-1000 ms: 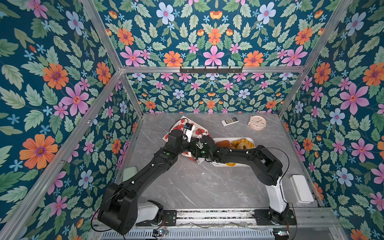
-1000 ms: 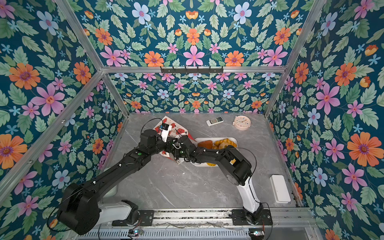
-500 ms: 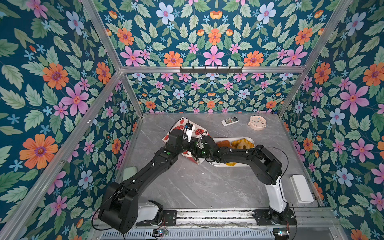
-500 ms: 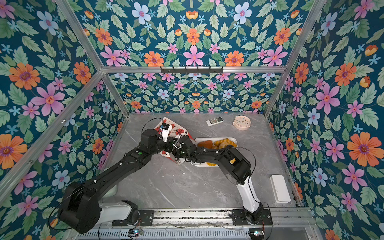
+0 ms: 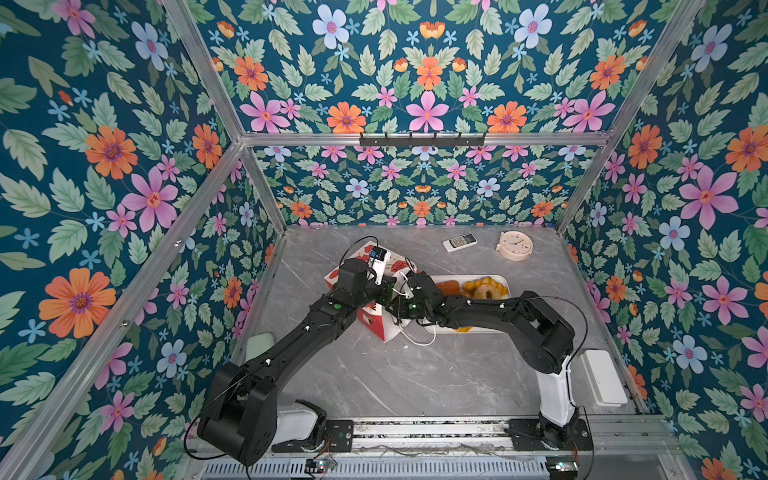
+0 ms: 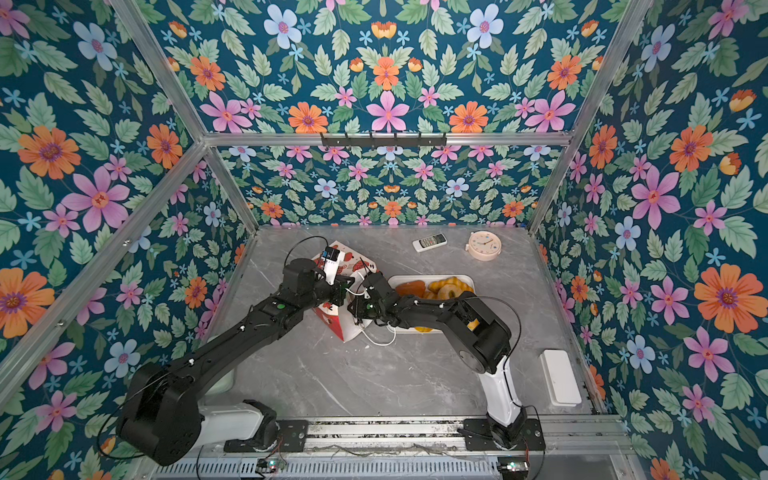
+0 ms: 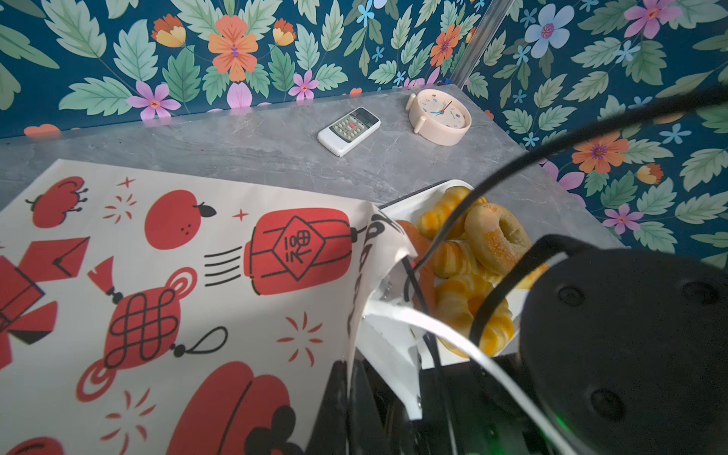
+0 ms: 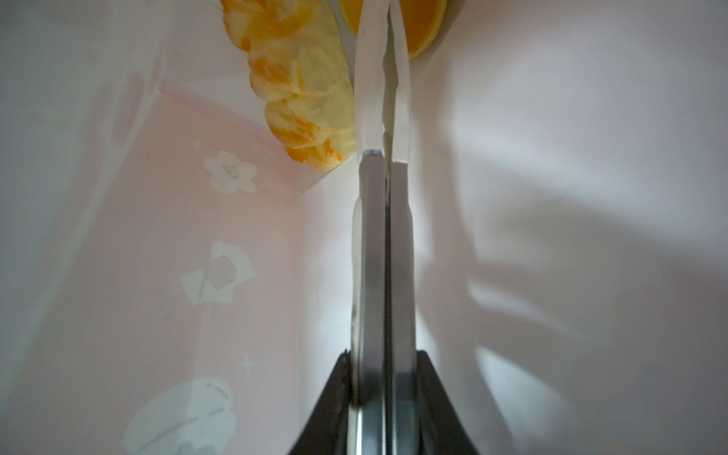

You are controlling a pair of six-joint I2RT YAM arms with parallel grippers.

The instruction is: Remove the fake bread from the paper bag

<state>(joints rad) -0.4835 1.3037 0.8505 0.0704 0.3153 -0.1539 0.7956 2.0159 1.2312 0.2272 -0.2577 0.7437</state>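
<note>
Right gripper (image 8: 388, 35) is reached in through the mouth of the paper bag (image 5: 376, 326); from the room only its wrist shows, tips are buried in the bag. The wrist camera shows the jaws pressed almost together, with only a thin slit between them. Inside, the twisted stick (image 8: 303, 90) lies alongside one finger, just beside the tip, touching or nearly so; it's not between the jaws. An orange pastry (image 8: 423, 27) sits right past the fingertips and shows on both sides of them; can't tell whether the tips pinch its edge or just sit in front of it. Left gripper (image 7: 348, 394) is clamped tight on the bag's mouth edge, paper caught between its jaws; it sits close beside the right wrist. More bread is already out; a ring donut (image 7: 498, 236) and several buns are piled in the white tray (image 7: 445, 188). The tray is behind the right gripper, under that arm's forearm, just beside the bag mouth.
</note>
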